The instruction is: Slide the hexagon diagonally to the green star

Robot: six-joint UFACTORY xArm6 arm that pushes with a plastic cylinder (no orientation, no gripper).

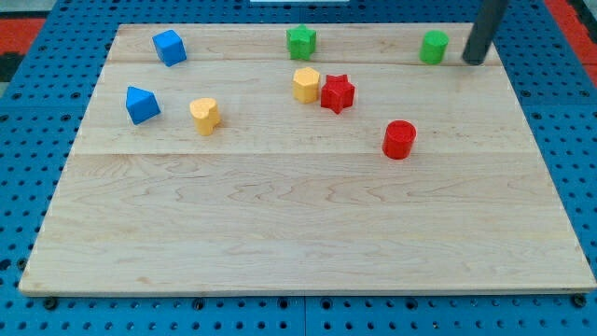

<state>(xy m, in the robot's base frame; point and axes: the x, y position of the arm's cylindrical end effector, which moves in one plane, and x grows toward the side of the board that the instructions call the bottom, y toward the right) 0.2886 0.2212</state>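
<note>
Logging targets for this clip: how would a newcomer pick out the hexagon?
Start at the wooden board and find the red star near its upper middle. The yellow hexagon touches it on the view's left, flat-sided, unlike the yellow heart further left.

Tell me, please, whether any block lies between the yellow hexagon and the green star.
Nothing visible does: the yellow hexagon sits just below the green star with bare board between. The red star touches the hexagon's right side, off that path.

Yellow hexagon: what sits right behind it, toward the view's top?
Bare board, then the green star farther up. The red star touches the yellow hexagon on the view's right. Nothing covers it.
</note>
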